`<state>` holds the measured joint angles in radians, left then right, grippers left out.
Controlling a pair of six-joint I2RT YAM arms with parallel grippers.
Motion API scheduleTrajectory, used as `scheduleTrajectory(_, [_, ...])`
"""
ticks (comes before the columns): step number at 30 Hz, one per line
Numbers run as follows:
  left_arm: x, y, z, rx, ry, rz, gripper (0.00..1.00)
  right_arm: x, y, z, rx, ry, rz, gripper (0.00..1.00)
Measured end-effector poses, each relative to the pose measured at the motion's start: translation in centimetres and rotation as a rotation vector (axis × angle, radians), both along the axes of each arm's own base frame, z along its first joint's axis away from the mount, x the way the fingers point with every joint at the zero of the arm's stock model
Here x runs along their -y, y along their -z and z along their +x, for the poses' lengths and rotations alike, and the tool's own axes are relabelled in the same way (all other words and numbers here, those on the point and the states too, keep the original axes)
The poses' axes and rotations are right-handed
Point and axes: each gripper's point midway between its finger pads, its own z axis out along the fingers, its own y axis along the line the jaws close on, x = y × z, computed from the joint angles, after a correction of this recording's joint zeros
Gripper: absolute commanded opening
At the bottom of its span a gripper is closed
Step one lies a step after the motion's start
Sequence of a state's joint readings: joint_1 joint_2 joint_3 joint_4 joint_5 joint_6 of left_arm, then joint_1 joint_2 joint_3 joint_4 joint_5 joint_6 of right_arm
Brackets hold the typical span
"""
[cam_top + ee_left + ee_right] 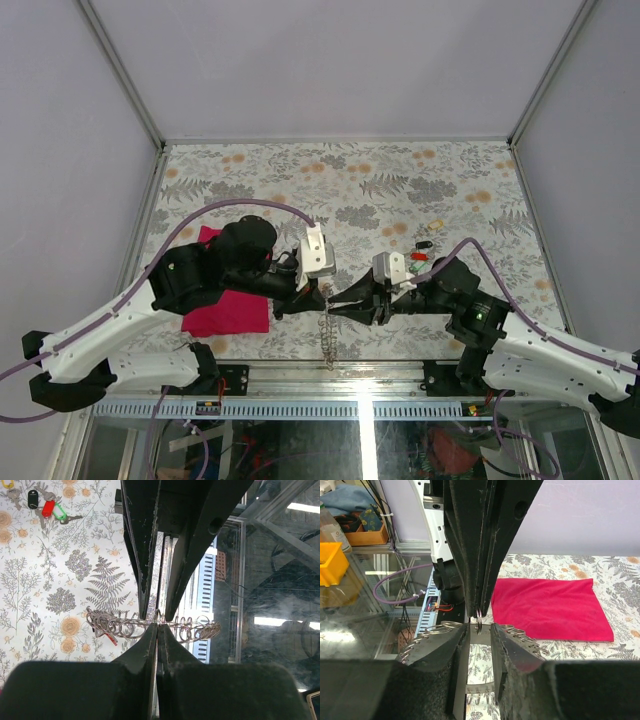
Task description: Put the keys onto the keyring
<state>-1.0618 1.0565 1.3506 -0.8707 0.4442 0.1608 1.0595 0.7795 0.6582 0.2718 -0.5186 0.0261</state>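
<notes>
Both hands are meeting tip to tip over the near edge of the surface point(400, 180), roughly midway between the two arm bases.

Left hand point(157, 632): the jaws are sitting fully together. In the right wrist view they are pinching a small silver ring at their tips, which is part of the keyring point(127, 628).

Right hand point(479, 632): the jaws are standing partly apart, with a clear gap between them. The pinched ring is hanging in that gap and does not appear to be touching either finger. Chain links are hanging just beyond both fingertips. No firm grip is showing.

Keyring: the chain is running out to both sides of the meeting point. In the top view it is trailing from the tips toward the near edge. Cannot tell whether it is resting on the surface.

Keys point(46, 507): they are lying in a loose cluster on the surface, beyond the right arm and well apart from both hands. Black, red, green and yellow heads are showing.

Cloth point(550, 607): it is lying flat on the surface under the left arm, apart from the chain.
</notes>
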Motion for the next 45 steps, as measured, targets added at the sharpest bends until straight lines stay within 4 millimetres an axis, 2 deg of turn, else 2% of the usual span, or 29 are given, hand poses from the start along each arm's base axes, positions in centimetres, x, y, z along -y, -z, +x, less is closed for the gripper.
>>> scheduleTrajectory(2, [0.0,0.0,0.0,0.000,0.002,0.002,0.00,-0.1,0.0,0.0,-0.001,-0.003,0.000,0.19])
scheduleTrajectory(5, [-0.1,-0.1,-0.1,0.000,0.005,0.000,0.00,-0.3,0.1,0.0,-0.009,-0.008,-0.003,0.00])
scheduleTrajectory(8, [-0.1,-0.2,-0.1,0.002,0.008,0.000,0.02,-0.4,0.2,-0.2,-0.023,-0.019,-0.004,0.00])
scheduleTrajectory(14, [-0.2,-0.8,-0.3,0.016,0.012,-0.025,0.28,-0.4,-0.1,-0.5,-0.063,-0.029,0.008,0.00])
scheduleTrajectory(15, [-0.3,-1.2,-0.4,0.023,0.010,-0.044,0.29,-0.4,-0.4,-0.5,-0.069,-0.030,0.017,0.00])
scheduleTrajectory(23, [-1.7,-4.4,-1.5,0.060,-0.027,-0.265,0.32,-0.1,-3.2,-1.3,-0.089,-0.058,0.171,0.00])
scheduleTrajectory(35, [-1.0,-6.4,-1.7,0.045,-0.055,-0.468,0.36,0.6,-6.6,-2.1,-0.092,-0.098,0.338,0.00])
scheduleTrajectory(45, [0.1,-7.6,-1.4,0.051,-0.039,-0.524,0.29,0.5,-7.1,-2.4,-0.093,-0.115,0.356,0.00])
